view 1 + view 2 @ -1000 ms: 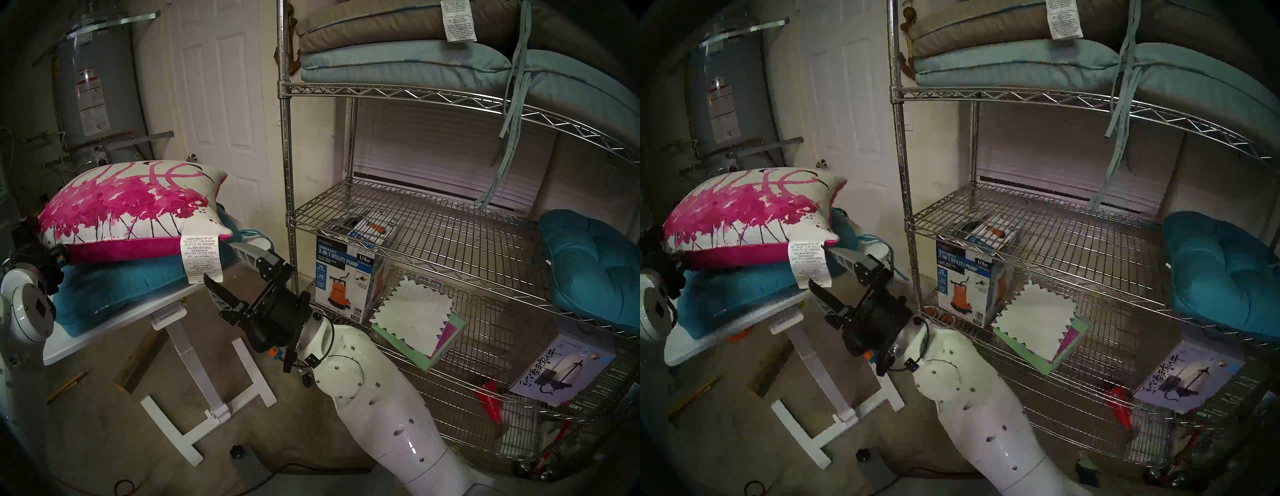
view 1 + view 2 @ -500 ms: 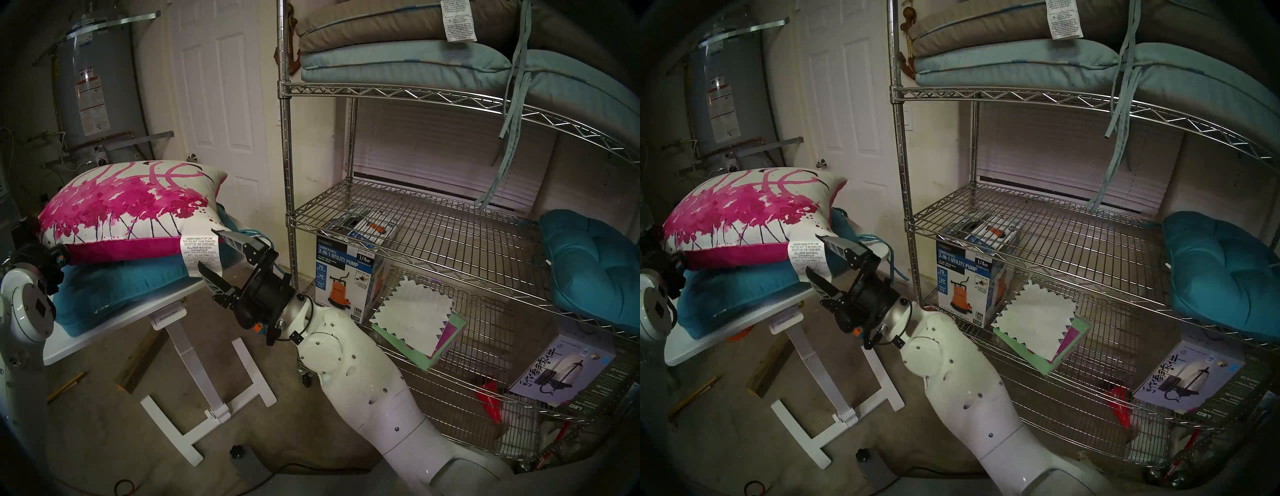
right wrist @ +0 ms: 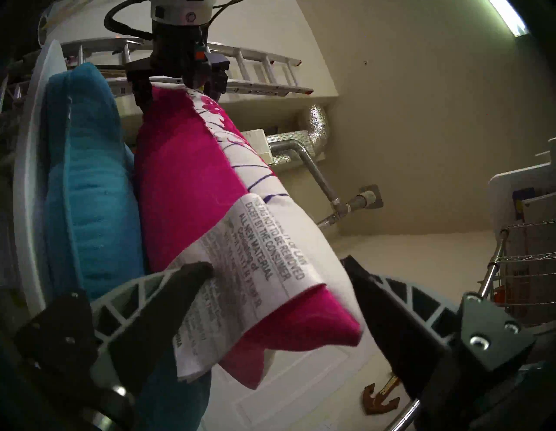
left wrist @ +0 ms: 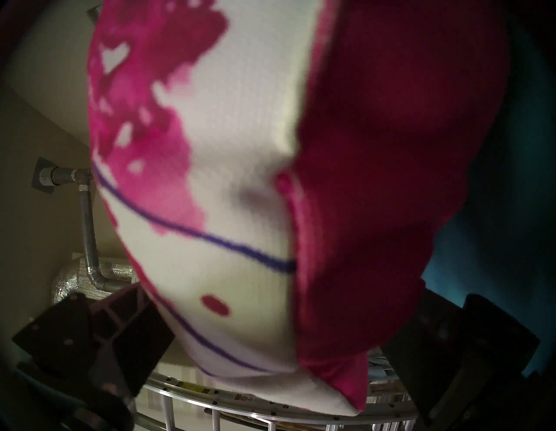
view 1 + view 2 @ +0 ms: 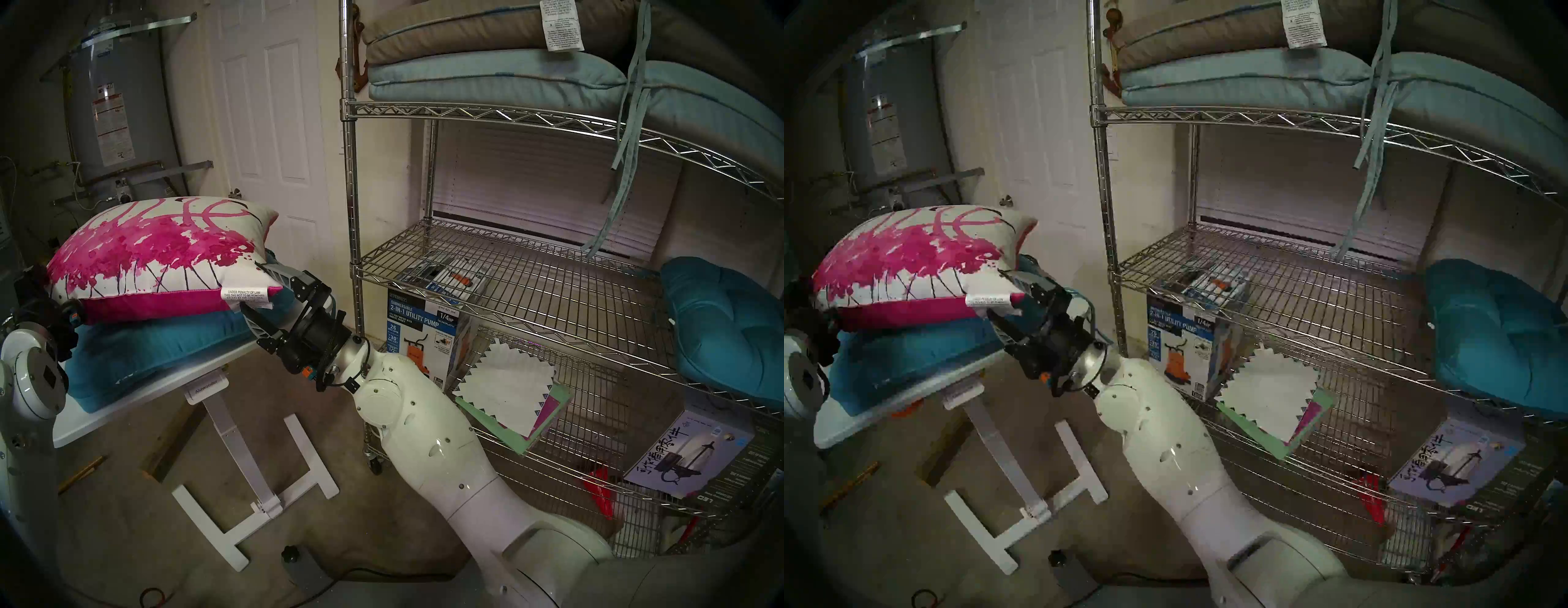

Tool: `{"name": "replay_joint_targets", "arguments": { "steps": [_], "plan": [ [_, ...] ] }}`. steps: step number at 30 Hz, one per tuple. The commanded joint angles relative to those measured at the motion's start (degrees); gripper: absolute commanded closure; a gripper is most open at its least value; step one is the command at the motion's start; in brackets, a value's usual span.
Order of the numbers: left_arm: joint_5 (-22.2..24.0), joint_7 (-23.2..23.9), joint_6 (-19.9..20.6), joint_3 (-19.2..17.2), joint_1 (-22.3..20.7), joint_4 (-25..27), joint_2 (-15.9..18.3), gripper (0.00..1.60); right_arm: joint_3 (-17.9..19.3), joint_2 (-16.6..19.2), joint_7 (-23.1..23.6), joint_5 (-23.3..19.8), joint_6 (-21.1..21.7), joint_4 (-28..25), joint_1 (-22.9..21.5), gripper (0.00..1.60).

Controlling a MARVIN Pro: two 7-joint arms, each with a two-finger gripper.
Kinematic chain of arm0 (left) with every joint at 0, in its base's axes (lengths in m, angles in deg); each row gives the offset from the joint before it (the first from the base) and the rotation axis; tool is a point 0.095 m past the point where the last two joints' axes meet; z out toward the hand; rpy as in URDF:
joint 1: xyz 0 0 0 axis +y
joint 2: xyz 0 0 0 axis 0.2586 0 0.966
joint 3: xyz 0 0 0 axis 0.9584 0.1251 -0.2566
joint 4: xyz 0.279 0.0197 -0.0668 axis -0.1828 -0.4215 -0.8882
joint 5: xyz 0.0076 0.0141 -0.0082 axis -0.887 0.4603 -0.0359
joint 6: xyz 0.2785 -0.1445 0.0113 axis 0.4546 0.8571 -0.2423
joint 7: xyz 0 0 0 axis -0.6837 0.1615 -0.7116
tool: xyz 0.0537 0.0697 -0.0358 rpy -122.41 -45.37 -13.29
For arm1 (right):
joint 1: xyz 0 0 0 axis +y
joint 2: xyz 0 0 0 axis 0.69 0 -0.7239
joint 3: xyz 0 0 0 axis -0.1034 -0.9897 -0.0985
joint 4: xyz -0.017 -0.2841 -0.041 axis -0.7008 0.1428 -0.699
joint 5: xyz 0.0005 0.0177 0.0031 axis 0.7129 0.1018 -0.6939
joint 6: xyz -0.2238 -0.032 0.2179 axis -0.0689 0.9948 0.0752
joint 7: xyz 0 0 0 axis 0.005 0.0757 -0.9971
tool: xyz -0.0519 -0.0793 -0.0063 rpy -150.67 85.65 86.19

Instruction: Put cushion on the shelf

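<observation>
The cushion is straddled at opposite corners by the left gripper and right gripper — jaws spread wide, nothing clamped.

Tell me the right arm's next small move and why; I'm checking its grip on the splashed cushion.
Probably close the right pincer. Its open jaws already straddle the cushion corner, one finger pressing the care tag, the other across the white face. The left pincer brackets the opposite corner, open too. The cushion lies on the teal cushion, not lifted yet.
</observation>
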Motion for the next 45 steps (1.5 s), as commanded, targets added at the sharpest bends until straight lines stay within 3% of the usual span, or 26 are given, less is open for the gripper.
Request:
{"name": "replay_joint_targets", "arguments": {
  "steps": [1, 17, 38, 39, 41, 42, 45],
  "plan": [
    [-0.12, -0.34, -0.24, -0.12, -0.34, 0.98, 0.41, 0.00, 0.21, -4.12, -3.02, 0.77, -2.30, 3.63, -5.94, 0.00],
    [-0.30, -0.27, -0.39, -0.12, -0.48, 1.01, 0.26, 0.00, -0.11, -5.81, -10.78, 3.61, -6.86, 13.80, -12.61, 0.00],
    [-0.49, -0.21, -0.62, -0.13, -0.63, 1.05, 0.05, 0.00, -1.51, -6.44, -18.84, 7.38, -9.31, 16.23, -12.29, 0.00],
    [-0.49, -0.20, -0.63, -0.13, -0.63, 1.05, 0.05, 0.00, -1.86, -6.16, -19.08, 7.77, -9.88, 16.22, -12.49, 1.60],
    [-0.51, -0.20, -0.65, -0.13, -0.65, 1.05, 0.03, 0.00, -1.93, -6.07, -19.62, 7.91, -10.10, 15.86, -12.13, 1.60],
    [0.90, 0.88, -0.51, -0.46, -1.16, 1.27, -0.32, 1.60, -2.13, -5.86, -19.48, 8.03, -10.41, 15.44, -11.92, 1.60],
    [0.25, -0.16, -1.11, -0.27, -0.58, 1.44, -0.62, 1.60, -2.24, -5.46, -19.74, 8.35, -10.55, 14.11, -10.84, 1.60]
  ]
}}
